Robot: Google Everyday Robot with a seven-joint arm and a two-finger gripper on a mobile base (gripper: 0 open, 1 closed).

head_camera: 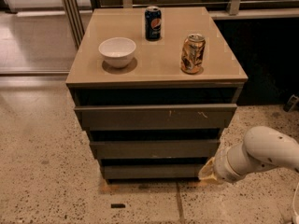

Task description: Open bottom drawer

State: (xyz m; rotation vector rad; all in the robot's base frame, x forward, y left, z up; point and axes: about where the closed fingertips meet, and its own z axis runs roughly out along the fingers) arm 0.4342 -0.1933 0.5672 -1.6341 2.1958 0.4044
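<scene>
Currently, the hand (206, 173) is being held low, just beside the right end of the bottom drawer (152, 171) and close above the floor (51, 181). Whether the hand is open or closed cannot be told, and nothing is being seen in its hold.

The bottom drawer is sitting as the lowest of three dark fronts in the bench (159, 66), under the middle drawer (154, 149) and the top drawer (140, 118), which is carrying white scratches. It is looking fully closed.

The step in hand is being judged as the approach to this front, so the task is only beginning. No handle is being seen, so the dark gap above the front is probably being aimed at. For a good pull, the upper edge should be caught from this gap, and not too near the corner, because a pull at one end may be twisting the drawer in its guides. The pull should be kept straight and level, away from the bench. The middle drawer should not be caught by mistake. A gentle start is advised, since a bowl (117, 51), a blue can (153, 23) and a gold can (193, 53) are standing on the bench top and could be shaken.
</scene>
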